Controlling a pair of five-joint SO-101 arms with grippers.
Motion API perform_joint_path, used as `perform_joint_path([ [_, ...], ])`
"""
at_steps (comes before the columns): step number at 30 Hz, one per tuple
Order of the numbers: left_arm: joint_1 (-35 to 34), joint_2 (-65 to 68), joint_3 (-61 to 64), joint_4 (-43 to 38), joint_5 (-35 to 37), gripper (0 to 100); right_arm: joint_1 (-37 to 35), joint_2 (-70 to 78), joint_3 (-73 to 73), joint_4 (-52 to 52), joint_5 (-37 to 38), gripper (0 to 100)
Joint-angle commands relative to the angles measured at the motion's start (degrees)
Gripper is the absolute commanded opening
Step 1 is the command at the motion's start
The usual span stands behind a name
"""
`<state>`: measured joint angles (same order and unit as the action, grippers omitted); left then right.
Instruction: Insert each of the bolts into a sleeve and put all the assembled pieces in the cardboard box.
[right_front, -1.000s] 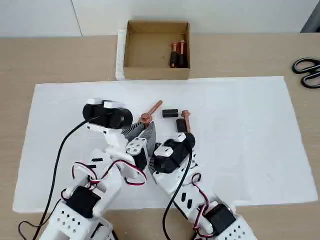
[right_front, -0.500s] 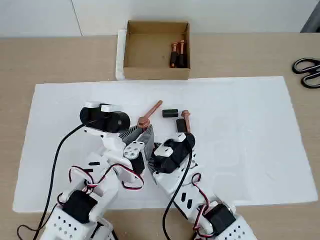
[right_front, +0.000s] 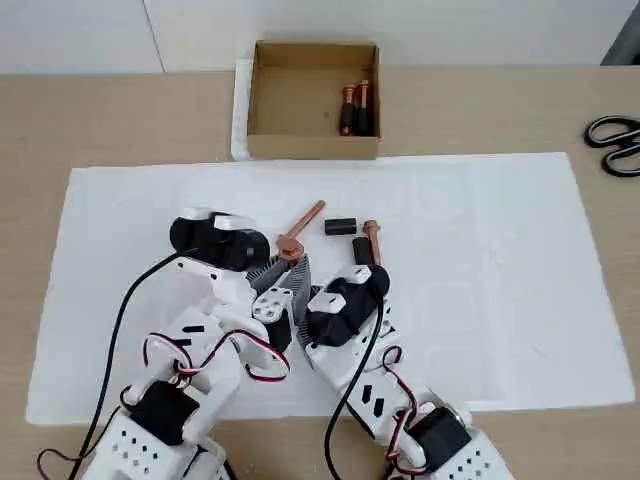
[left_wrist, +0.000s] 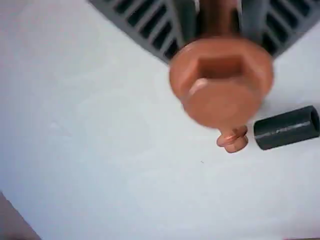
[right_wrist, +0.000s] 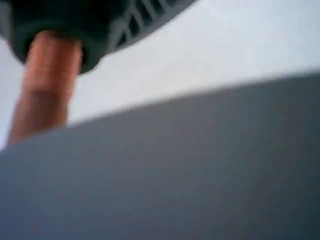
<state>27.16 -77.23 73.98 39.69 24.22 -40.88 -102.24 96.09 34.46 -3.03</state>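
Cardboard box (right_front: 312, 146), brown and open-topped, stands on the desk (right_front: 100, 110) just beyond the far edge of a white sheet (right_front: 500, 280). Against its right wall lie two assembled pieces (right_front: 355, 108), copper bolts with black sleeves on their near ends.

Both arms sit over the middle of the sheet. The left gripper (right_front: 290, 252) is clamped on a copper bolt (left_wrist: 221, 82). Its grey ribbed fingers close on the shaft next to the wide round head, which has an angular recess in its face. The shaft points near and to the right; whether it touches the sheet I cannot tell.

Just to the right, the right gripper (right_front: 368, 262) is closed on a black sleeve. The left gripper's bolt runs into this sleeve at the fingers.

A loose black sleeve (right_front: 340, 226), a short cylinder, lies on the sheet between two loose bolts, apart from both.
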Motion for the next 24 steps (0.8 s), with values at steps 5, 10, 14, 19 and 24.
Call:
perform_joint_path([
  [5,-0.53,0.00,0.48,-1.14,-0.97,1,0.31,-1.19,0.35,-1.71,-0.35,0.4],
  [10,-0.53,0.00,0.48,-0.09,-0.97,1,0.31,-1.19,0.35,-1.71,-0.35,0.4],
  [14,-0.53,0.00,0.48,0.88,-0.97,1,0.31,-1.19,0.35,-1.71,-0.35,0.4],
  [19,-0.44,0.00,1.27,0.97,-0.97,1,0.31,-1.19,0.35,-1.71,-0.35,0.4],
  [24,-0.18,0.00,3.12,1.05,-0.97,1,0.31,-1.19,0.35,-1.71,-0.35,0.4],
])
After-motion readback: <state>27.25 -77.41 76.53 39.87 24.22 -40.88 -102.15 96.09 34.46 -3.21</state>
